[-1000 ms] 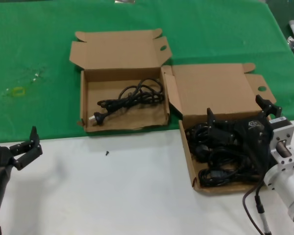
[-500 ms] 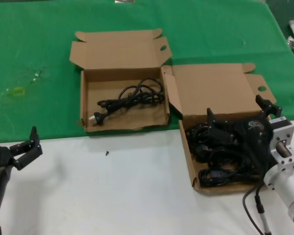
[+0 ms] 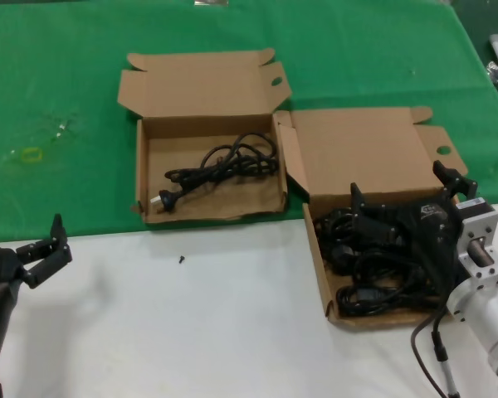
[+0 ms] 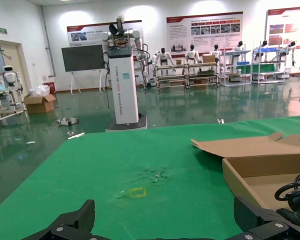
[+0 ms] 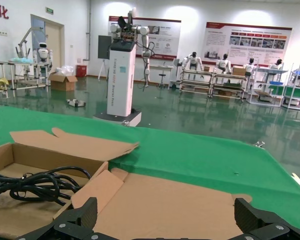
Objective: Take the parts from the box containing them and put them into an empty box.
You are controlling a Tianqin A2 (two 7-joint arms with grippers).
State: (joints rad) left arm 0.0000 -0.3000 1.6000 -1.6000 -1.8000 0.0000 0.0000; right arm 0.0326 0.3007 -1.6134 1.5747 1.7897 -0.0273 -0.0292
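The box holding the parts (image 3: 319, 267) stands at the right, with its plain lid (image 3: 361, 149) open. Several black power cords (image 3: 373, 286) lie coiled inside. My right gripper (image 3: 402, 186) hovers over this box, open and empty. In the right wrist view (image 5: 167, 222) only the lid panel (image 5: 180, 200) shows between its fingers. The other box (image 3: 149, 162), with a notched tuck flap, stands at the left. It holds one cord (image 3: 224, 164) with a white plug face. My left gripper (image 3: 43, 247) is open and empty over the white table at the front left, shown also in the left wrist view (image 4: 165, 222).
Both boxes sit at the seam between a green cloth (image 3: 373, 50) and the white table top (image 3: 191, 323). A small black speck (image 3: 181, 259) lies on the white part. A yellow mark (image 3: 31, 154) is on the cloth at the far left.
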